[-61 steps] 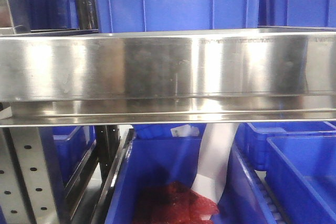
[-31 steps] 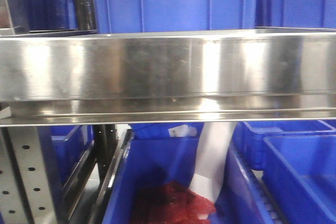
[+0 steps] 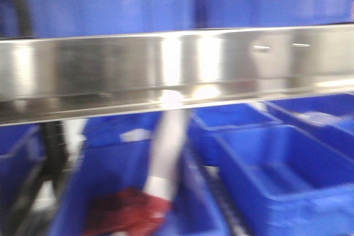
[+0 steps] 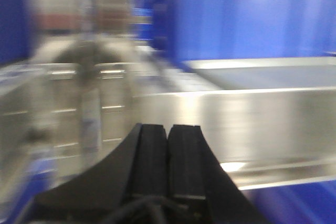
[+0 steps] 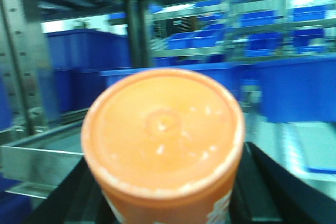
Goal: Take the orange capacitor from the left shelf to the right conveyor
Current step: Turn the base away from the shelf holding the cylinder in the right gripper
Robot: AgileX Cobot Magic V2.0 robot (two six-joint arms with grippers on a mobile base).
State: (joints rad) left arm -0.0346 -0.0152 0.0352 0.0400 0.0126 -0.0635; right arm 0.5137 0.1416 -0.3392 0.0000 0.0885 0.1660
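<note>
Right hand [image 5: 168, 195] gripping orange capacitor [image 5: 163, 140], largely hidden behind it, left shelf [image 3: 177, 64] motion-blurred

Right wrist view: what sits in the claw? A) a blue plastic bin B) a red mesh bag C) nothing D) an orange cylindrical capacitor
D. The orange cylindrical capacitor fills the middle of the frame, its round top towards the camera, with the dark sides of the right claw showing on either side of it.
</note>
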